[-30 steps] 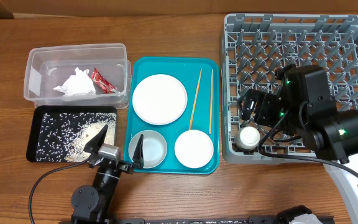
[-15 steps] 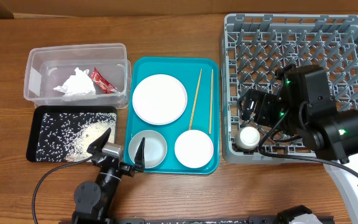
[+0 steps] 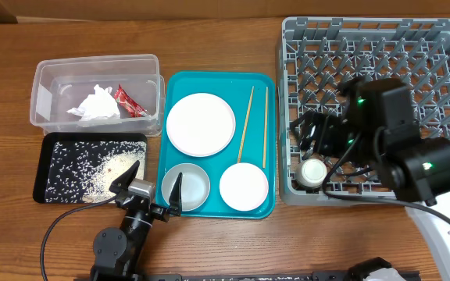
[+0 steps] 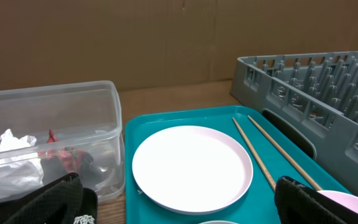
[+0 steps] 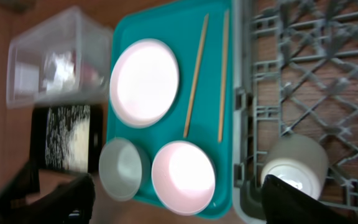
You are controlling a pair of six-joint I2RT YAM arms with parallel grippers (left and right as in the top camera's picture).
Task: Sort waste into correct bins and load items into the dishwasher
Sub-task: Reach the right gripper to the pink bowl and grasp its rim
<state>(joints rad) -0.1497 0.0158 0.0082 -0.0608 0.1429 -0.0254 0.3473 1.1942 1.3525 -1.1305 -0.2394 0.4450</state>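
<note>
The clear tub holds the white napkin and the red sauce packet. The black tray holds rice. On the teal tray lie the white plate, two chopsticks, the greyish bowl and the pinkish bowl. The small white cup stands in the grey dish rack, at its front left. My left gripper is open and empty, between the black tray and the greyish bowl. My right gripper is open and empty above the cup.
The left wrist view shows the plate, chopsticks, tub and rack. The right wrist view shows the cup, the pinkish bowl and the greyish bowl. Brown cardboard stands behind the table.
My right arm has shifted a little left over the rack. My left gripper drew back slightly toward the table's front, then stayed still.
</note>
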